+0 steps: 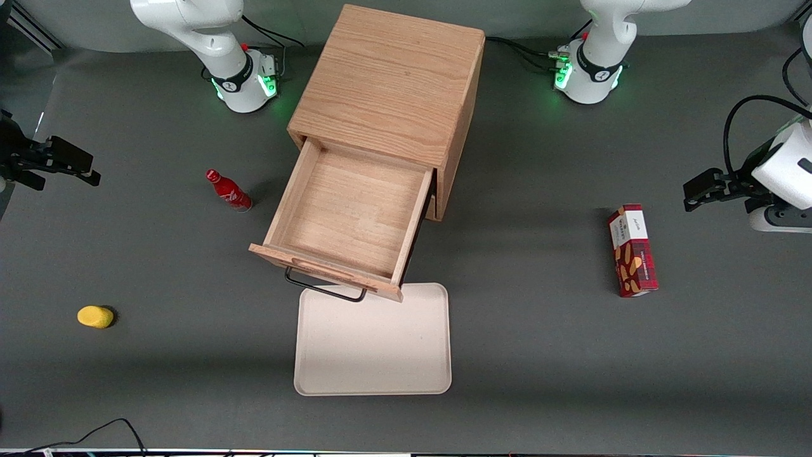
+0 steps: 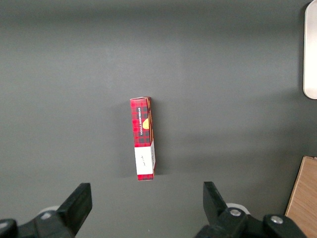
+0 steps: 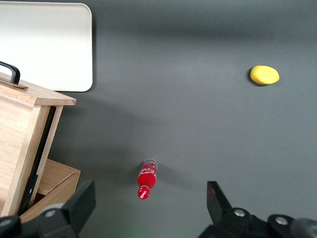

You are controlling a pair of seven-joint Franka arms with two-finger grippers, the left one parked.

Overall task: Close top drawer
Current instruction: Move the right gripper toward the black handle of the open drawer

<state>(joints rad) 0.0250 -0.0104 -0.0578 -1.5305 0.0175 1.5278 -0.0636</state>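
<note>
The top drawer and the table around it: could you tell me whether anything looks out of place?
Only the top drawer: it is pulled far out, overhanging the tray. The open end effector hangs well away, toward the working arm's end.

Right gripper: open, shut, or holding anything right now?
Right gripper: open, holding nothing, hanging above the table off to the side of the red bottle, toward the working arm's end, clear of the pulled-out top drawer.

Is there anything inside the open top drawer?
No: the top drawer shows only bare wood; the open end effector is off toward the working arm's end.
</note>
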